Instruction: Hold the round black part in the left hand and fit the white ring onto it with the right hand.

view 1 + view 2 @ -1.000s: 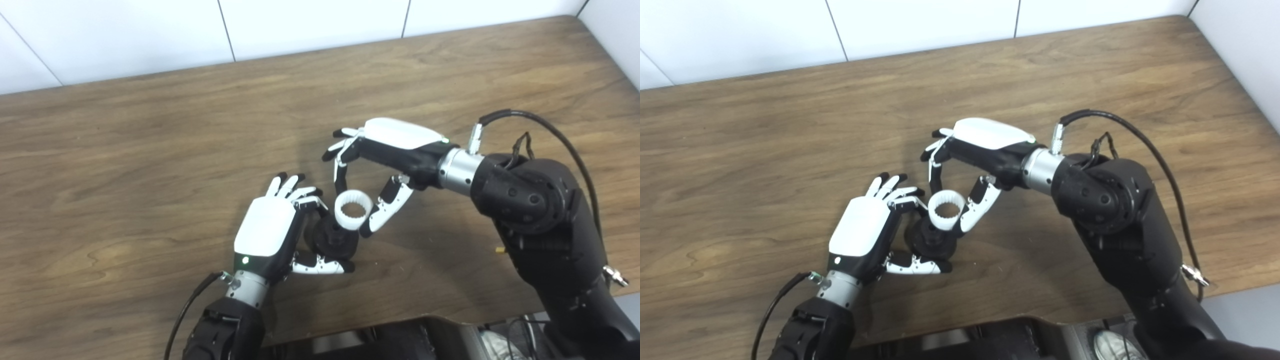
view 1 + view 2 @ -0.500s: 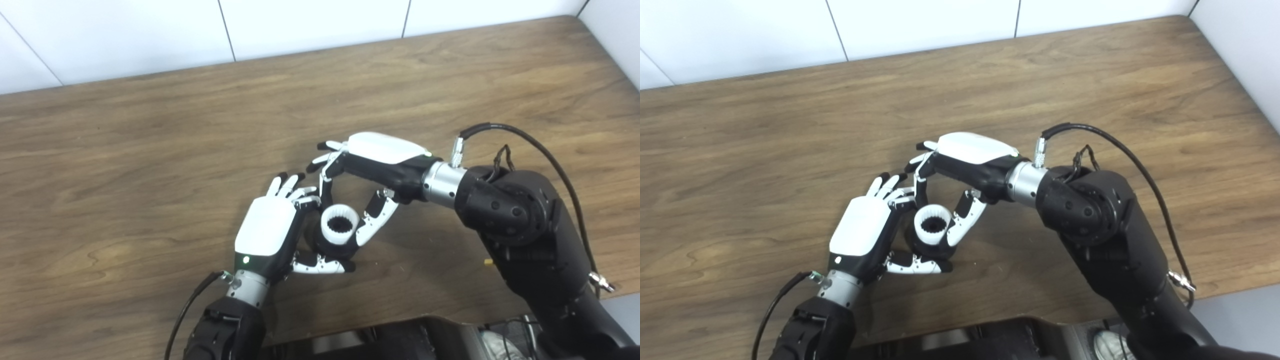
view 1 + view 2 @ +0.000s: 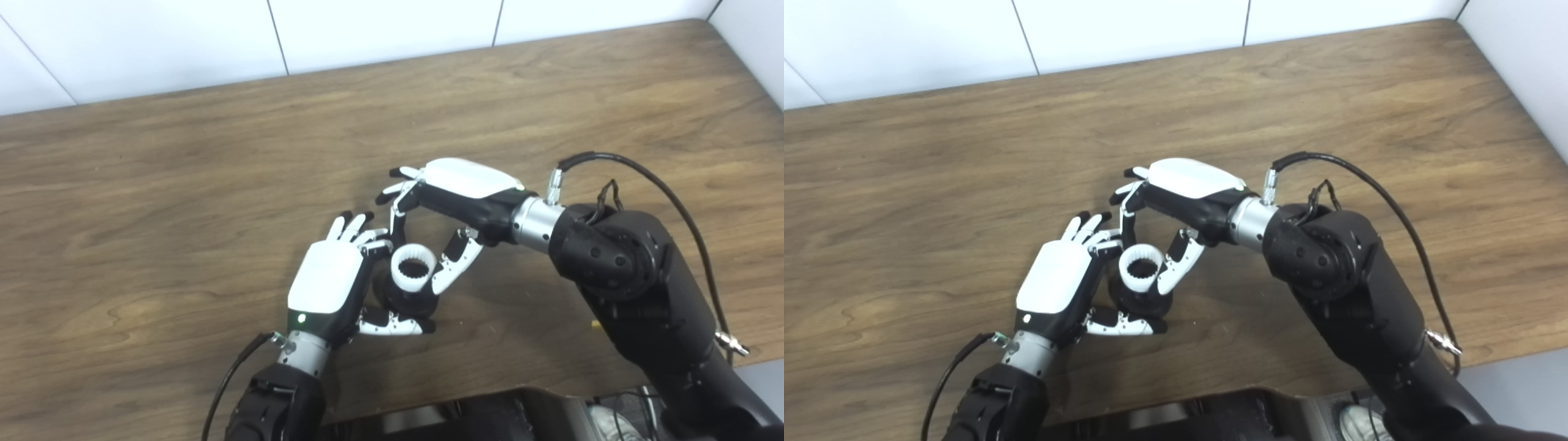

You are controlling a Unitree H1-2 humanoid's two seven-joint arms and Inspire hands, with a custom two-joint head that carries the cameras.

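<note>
The right hand (image 3: 450,211) pinches the white ring (image 3: 413,275), toothed inside, over the round black part (image 3: 401,299). The left hand (image 3: 334,285) grips that part.

Brown wood-grain table (image 3: 184,184) filling most of the frame. White tiled wall (image 3: 380,30) along the top edge. Dark seams between the tiles.

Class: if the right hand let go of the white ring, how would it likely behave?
The white ring looks rigid, keeping its round shape while pinched by the right hand. Probably light. Being round, it might roll if it slipped off the black part.
</note>
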